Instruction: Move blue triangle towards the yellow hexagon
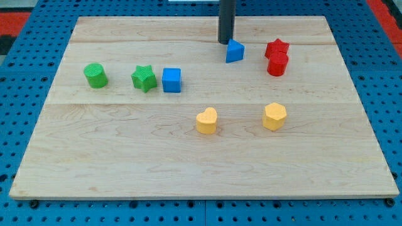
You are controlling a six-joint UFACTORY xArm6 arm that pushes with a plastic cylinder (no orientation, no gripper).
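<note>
The blue triangle (235, 51) lies near the view's top, right of centre. My tip (225, 42) sits just at its upper left edge, touching or nearly touching it. The yellow hexagon (274, 116) lies below and to the right of the triangle, in the lower right part of the board.
A red star (277, 48) and a red cylinder (277, 64) lie just right of the triangle. A yellow heart (206, 120) lies left of the hexagon. A blue cube (171, 80), a green star (144, 78) and a green cylinder (95, 75) stand at the left. The wooden board (125, 157) has edges all round.
</note>
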